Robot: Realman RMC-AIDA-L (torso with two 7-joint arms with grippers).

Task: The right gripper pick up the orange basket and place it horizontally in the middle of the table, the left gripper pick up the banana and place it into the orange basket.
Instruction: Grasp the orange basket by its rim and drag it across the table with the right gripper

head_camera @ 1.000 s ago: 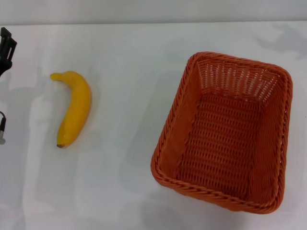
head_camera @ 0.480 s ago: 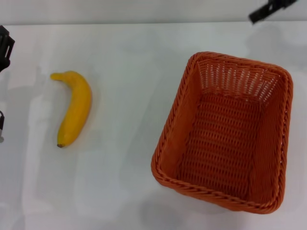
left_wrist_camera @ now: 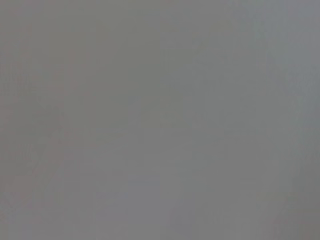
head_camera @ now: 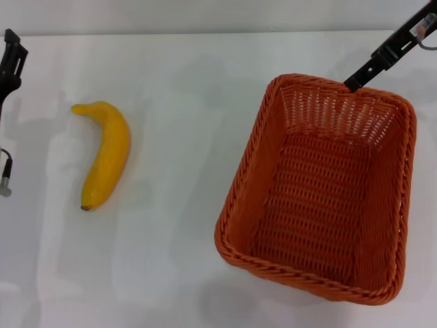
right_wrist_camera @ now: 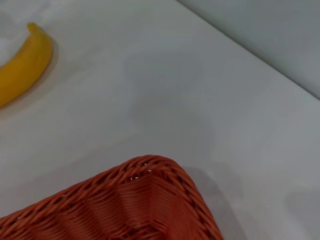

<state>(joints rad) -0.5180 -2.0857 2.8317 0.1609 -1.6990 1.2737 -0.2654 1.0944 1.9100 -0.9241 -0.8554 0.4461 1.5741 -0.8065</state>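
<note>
My right gripper has dropped to the basket's far rim by the table's right edge; its jaws I cannot tell. Banana waits left; left gripper idles at the left edge.

Reaching in from the far right corner of the head view: right gripper, one slim black finger slanting down and leftward, tip lowest (second finger and wrist lying out of frame). Sitting at the far left edge: left gripper, only a black sliver showing, a cable end dangling nearer along the same edge.
</note>
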